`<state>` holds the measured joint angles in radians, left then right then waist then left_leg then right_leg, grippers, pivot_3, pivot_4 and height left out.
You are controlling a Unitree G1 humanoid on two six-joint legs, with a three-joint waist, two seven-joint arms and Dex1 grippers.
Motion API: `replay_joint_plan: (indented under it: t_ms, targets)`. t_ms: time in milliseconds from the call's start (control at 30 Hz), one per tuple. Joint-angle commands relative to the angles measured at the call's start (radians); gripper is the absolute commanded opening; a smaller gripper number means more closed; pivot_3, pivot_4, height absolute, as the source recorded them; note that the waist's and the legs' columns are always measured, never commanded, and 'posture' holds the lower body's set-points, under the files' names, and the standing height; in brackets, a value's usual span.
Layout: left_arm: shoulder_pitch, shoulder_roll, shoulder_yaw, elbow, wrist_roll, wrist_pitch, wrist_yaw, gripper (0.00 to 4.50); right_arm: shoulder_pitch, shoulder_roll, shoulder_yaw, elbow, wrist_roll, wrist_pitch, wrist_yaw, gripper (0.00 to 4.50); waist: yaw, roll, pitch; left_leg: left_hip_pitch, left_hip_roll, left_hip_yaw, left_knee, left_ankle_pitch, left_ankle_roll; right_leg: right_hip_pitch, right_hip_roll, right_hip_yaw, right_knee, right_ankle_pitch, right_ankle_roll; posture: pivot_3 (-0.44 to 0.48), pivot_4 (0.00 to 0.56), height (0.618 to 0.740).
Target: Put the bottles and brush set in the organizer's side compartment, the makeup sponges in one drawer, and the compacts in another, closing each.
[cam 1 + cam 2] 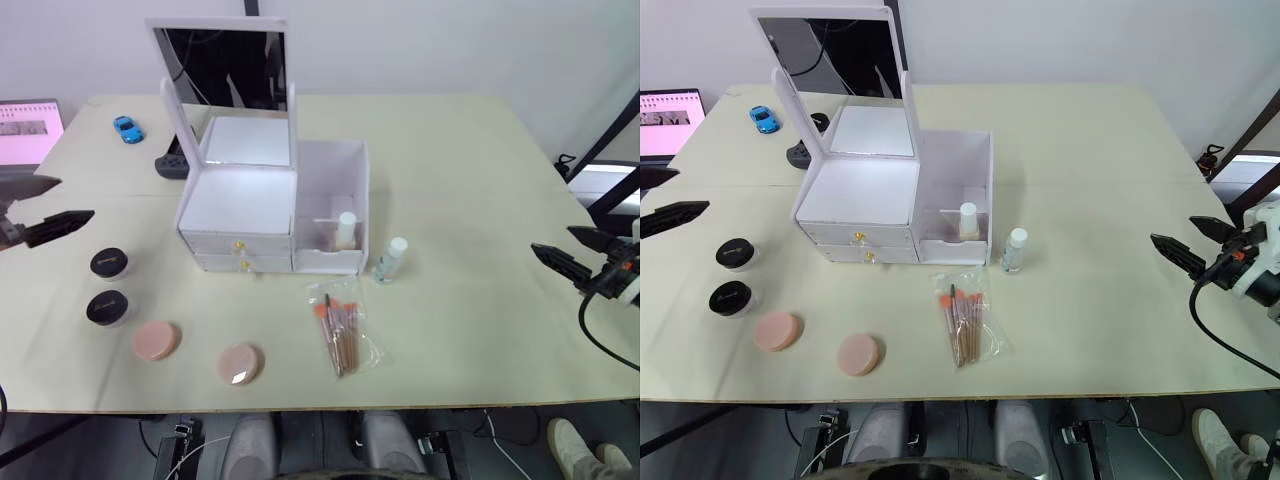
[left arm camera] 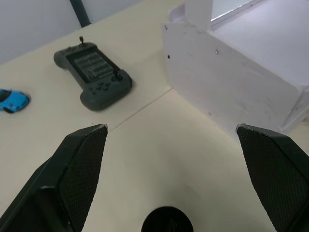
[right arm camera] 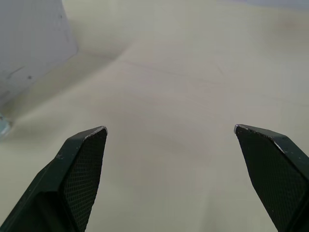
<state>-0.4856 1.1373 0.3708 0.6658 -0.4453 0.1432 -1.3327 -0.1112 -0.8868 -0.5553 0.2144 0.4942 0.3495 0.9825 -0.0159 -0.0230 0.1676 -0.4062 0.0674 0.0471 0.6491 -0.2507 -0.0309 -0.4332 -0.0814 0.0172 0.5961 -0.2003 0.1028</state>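
The white organizer stands mid-table with its mirror lid up and both drawers shut. One small bottle stands inside the side compartment. Just right of the organizer, another bottle stands on the table. The bagged brush set lies in front. Two pink sponges and two black compacts lie front left. My left gripper hangs open above the table, left of the compacts. Far right, my right gripper is open and empty.
A grey game controller and a blue toy car lie behind the organizer to the left. A laptop sits at the far left edge. Bare tabletop spreads between the organizer and my right gripper.
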Motion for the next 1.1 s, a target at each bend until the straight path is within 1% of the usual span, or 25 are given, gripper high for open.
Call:
replay_joint_plan:
  t_ms: [33,167,233,300,333,400,467,533,633,733,867,933,1033,1100]
  targets:
    - [-0.069,-0.011,0.029,-0.048,-0.028,0.018,0.034,4.50,-0.052,-0.037,0.011,-0.007,-0.019,0.001,-0.035,4.46,0.003,0.000,0.000,0.000,0.000,0.000,0.000,0.000,0.000,0.000,0.000,0.000,0.000,0.000,0.000,0.000,0.150,0.723]
    - [-0.099,-0.061,0.016,-0.218,-0.088,0.114,0.053,4.50,-0.123,-0.044,0.043,-0.094,0.020,0.118,-0.074,4.46,0.004,0.000,0.000,0.000,0.000,0.000,0.001,0.000,0.000,0.001,0.000,0.000,0.001,0.000,0.000,0.000,0.150,0.723]
    - [-0.116,-0.128,0.035,-0.341,-0.182,0.234,0.114,4.50,-0.152,-0.028,0.053,-0.196,0.091,0.209,-0.080,4.46,0.004,0.000,0.000,0.000,0.000,0.001,0.002,0.000,0.000,0.001,0.000,0.001,0.001,0.000,0.000,0.000,0.150,0.723]
    - [-0.086,-0.181,0.023,-0.477,-0.235,0.308,0.147,4.50,-0.149,-0.016,0.084,-0.333,0.150,0.296,-0.092,4.46,0.004,0.000,0.000,0.000,0.000,0.000,0.002,0.000,0.000,0.001,0.000,0.001,0.002,0.000,0.001,0.000,0.150,0.723]
    - [-0.068,-0.204,0.006,-0.552,-0.263,0.348,0.163,4.50,-0.150,-0.012,0.112,-0.407,0.174,0.339,-0.108,4.46,0.003,0.000,0.000,0.000,0.000,0.000,0.001,0.000,0.000,0.001,0.001,0.001,0.002,0.000,0.001,0.000,0.150,0.723]
    - [-0.043,-0.231,-0.017,-0.660,-0.297,0.413,0.193,4.50,-0.157,-0.009,0.145,-0.501,0.210,0.404,-0.136,4.46,0.000,0.000,0.000,0.000,0.000,0.000,0.001,0.000,0.000,0.001,0.001,0.001,0.003,-0.001,0.002,0.000,0.150,0.723]
    - [-0.004,-0.233,-0.075,-0.790,-0.298,0.457,0.200,4.50,-0.188,0.005,0.201,-0.588,0.226,0.463,-0.195,4.46,-0.001,0.000,0.000,0.000,0.000,-0.001,0.001,0.000,0.000,0.001,0.001,0.001,0.002,-0.001,0.002,0.000,0.150,0.723]
    - [0.015,-0.241,-0.116,-0.883,-0.309,0.488,0.211,4.50,-0.215,0.018,0.259,-0.652,0.223,0.492,-0.236,4.46,0.000,0.000,0.000,0.000,0.000,0.000,0.001,0.000,0.000,0.001,0.001,0.002,0.002,-0.001,0.002,0.000,0.150,0.723]
    - [0.012,-0.255,-0.154,-0.951,-0.314,0.510,0.234,4.50,-0.243,0.039,0.320,-0.693,0.213,0.522,-0.283,4.46,0.004,-0.001,0.000,0.000,0.000,-0.001,0.002,0.000,0.000,0.001,0.001,0.002,0.002,-0.001,0.001,0.000,0.150,0.723]
    - [0.001,-0.267,-0.181,-0.990,-0.322,0.526,0.251,4.50,-0.266,0.074,0.376,-0.692,0.192,0.555,-0.348,4.46,0.005,-0.001,0.000,0.000,0.000,-0.001,0.004,0.000,0.000,0.002,0.001,0.001,0.002,0.000,0.001,0.000,0.150,0.723]
    - [0.008,-0.277,-0.206,-1.033,-0.315,0.529,0.265,4.50,-0.254,0.100,0.409,-0.689,0.165,0.554,-0.381,4.46,0.004,-0.001,0.000,0.000,-0.001,-0.001,0.005,0.000,0.000,0.003,0.001,0.002,0.001,0.000,0.000,0.000,0.150,0.723]
    - [0.004,-0.311,-0.207,-1.038,-0.317,0.536,0.315,4.50,-0.243,0.112,0.428,-0.679,0.145,0.549,-0.397,4.46,0.005,-0.001,0.000,0.000,-0.001,-0.001,0.004,0.000,0.000,0.003,0.001,0.002,0.001,0.000,0.000,0.000,0.150,0.723]
    - [0.019,-0.305,-0.232,-1.053,-0.291,0.526,0.308,4.50,-0.223,0.116,0.456,-0.670,0.118,0.529,-0.384,4.46,0.004,-0.001,0.000,0.000,-0.001,-0.001,0.004,0.000,0.000,0.003,0.001,0.002,0.001,0.000,0.001,0.000,0.150,0.723]
    - [0.019,-0.306,-0.237,-1.054,-0.288,0.526,0.314,4.50,-0.213,0.121,0.470,-0.667,0.098,0.514,-0.383,3.94,0.004,-0.001,0.000,0.000,-0.001,-0.001,0.004,0.000,0.000,0.003,0.001,0.002,0.001,0.000,0.001,0.000,0.150,0.723]
